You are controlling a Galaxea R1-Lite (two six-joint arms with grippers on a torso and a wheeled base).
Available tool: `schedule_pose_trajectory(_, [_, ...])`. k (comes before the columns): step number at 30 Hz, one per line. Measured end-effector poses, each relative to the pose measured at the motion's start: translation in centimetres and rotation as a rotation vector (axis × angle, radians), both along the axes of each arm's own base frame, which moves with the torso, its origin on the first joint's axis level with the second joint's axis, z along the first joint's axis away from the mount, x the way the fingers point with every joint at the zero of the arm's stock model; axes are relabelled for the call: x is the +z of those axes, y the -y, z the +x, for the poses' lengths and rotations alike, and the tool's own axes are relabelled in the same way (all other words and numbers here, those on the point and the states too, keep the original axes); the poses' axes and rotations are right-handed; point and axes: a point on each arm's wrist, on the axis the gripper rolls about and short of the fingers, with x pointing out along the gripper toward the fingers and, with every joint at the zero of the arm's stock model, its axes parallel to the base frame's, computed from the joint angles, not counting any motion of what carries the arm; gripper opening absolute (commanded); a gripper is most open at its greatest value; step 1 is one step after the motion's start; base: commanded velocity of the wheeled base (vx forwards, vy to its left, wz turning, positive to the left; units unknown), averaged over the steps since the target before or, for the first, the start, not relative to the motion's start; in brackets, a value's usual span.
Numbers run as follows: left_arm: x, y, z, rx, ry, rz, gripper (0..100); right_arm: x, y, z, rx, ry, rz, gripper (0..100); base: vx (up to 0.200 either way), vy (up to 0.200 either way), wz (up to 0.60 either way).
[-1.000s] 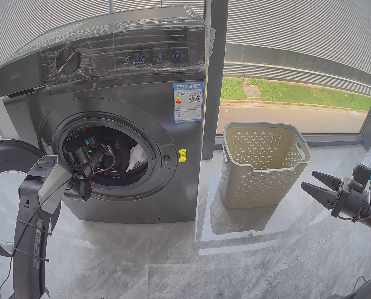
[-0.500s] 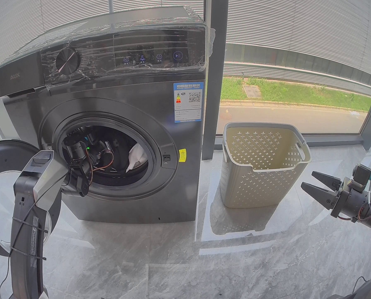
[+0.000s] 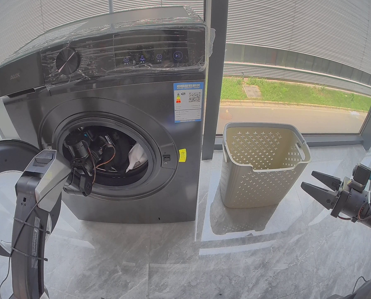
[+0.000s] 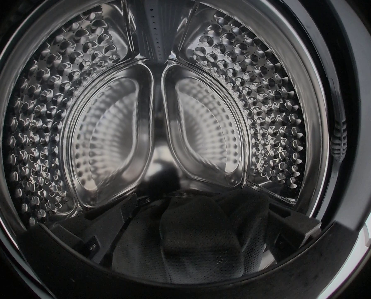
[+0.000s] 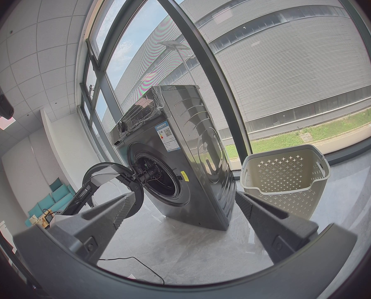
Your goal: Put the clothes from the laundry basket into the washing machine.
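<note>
Laundry basket (image 3: pixel 256 187) on the floor (image 3: pixel 235 262) looks empty; dark clothes (image 4: pixel 198 241) lie in the drum (image 4: pixel 251 84) of the washing machine (image 3: pixel 152 104), between the spread fingers (image 4: pixel 106 225) of the released left end effector (image 4: pixel 202 207); the right end effector (image 3: pixel 309 179) hangs open, so loading seems nearly done.

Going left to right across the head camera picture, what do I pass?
First the door, swung open → washing machine → window post → basket → right gripper, jaws open.
</note>
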Motion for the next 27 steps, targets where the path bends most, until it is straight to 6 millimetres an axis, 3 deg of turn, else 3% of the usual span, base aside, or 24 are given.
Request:
schedule_pose_trajectory(2, [-0.1, 0.1, 0.0, 0.006, -0.008, -0.003, 100, 0.0, 0.0, 0.0, 0.000, 0.000, 0.000, 100, 0.000, 0.000, 0.00])
schedule_pose_trajectory(11, [-0.4, 0.1, 0.0, -0.003, -0.041, 0.000, 100, 0.0, 0.0, 0.0, 0.000, -0.003, 0.000, 100, 0.200, 0.000, 0.00])
schedule_pose_trajectory(19, [-0.6, 0.3, -0.1, -0.007, 0.001, 0.002, 100, 0.0, 0.0, 0.0, 0.000, -0.001, 0.000, 100, 0.000, 0.000, 0.00])
schedule_pose_trajectory(27, [-3.8, 0.8, -2.0, -0.013, -0.125, 0.032, 100, 0.0, 0.0, 0.0, -0.001, 0.000, 0.000, 100, 0.000, 0.000, 0.00])
